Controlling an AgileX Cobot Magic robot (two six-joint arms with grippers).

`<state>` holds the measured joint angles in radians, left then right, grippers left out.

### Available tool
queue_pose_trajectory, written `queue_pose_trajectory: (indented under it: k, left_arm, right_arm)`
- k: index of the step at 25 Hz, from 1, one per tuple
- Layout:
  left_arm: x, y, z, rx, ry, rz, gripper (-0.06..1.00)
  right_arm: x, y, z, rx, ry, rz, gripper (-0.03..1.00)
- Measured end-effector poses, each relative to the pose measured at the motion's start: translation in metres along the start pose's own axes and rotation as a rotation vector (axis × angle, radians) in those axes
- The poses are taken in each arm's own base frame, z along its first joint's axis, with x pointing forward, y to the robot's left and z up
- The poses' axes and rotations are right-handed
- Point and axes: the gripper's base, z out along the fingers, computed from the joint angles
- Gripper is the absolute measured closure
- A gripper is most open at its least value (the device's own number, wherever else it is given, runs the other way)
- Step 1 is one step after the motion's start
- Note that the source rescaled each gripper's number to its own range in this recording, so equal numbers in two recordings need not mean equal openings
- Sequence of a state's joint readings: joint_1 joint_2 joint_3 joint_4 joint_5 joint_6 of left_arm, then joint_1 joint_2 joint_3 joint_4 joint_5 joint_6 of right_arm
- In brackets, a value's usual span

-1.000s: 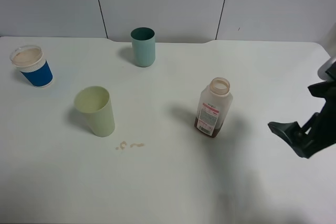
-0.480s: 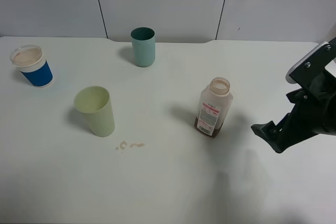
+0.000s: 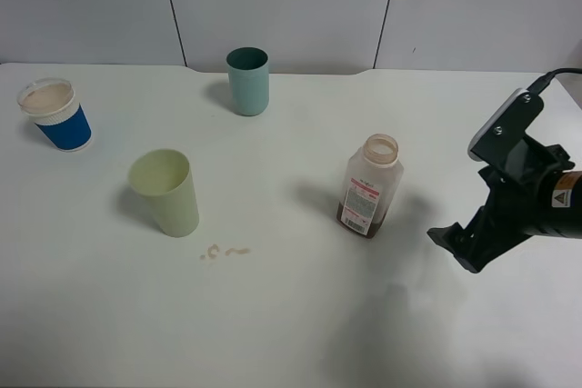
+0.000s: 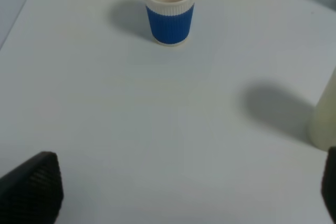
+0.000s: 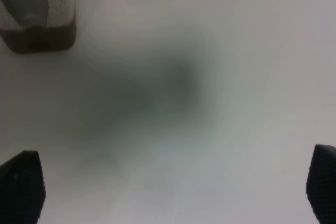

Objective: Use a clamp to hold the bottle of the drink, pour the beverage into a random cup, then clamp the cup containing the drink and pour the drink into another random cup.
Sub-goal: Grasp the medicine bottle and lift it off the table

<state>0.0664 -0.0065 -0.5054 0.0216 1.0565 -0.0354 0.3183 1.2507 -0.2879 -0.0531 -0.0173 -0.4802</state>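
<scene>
Step in hand: approach for the first grasp, nothing held. The right clamp (image 3: 454, 244) hangs low over the table (image 3: 300, 324) at 4 o'clock of the drink bottle (image 3: 371, 186), near but apart, jaws wide and empty. The bottle stands upright and uncapped, with thin brown beverage (image 3: 360, 218) only at its base. The right wrist view is blurred; the bottle seems to sit off the jaw line, not between the fingers. Next move calls for swinging toward 10 o'clock to straddle the squarish body, then closing. Nothing stands between them. The pale yellow-green tumbler (image 3: 166, 193) is at the bottle's 9 o'clock, well apart, with brownish drips (image 3: 225, 251) just beside it. The teal tumbler (image 3: 247, 81) is at 11 and the blue paper cup (image 3: 56, 115) at far 10. The left clamp (image 4: 181, 192), wide and empty, overlooks that cup.
</scene>
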Motion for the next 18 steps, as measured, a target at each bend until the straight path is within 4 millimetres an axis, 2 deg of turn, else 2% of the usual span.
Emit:
queue_pose_trajectory:
  k: [4,11,18]
  left_arm:
    - [0.0,0.0,0.0,0.0,0.0,0.0,-0.06]
    - [0.0,0.0,0.0,0.0,0.0,0.0,-0.06]
    - [0.0,0.0,0.0,0.0,0.0,0.0,-0.06]
  right_arm:
    - [-0.002,0.005,0.01,-0.018,-0.01,-0.04,-0.03]
    - [-0.008,0.03,0.02,-0.114,-0.012,-0.14,-0.03]
    - [-0.01,0.034,0.032,-0.115,-0.039,-0.14,-0.03]
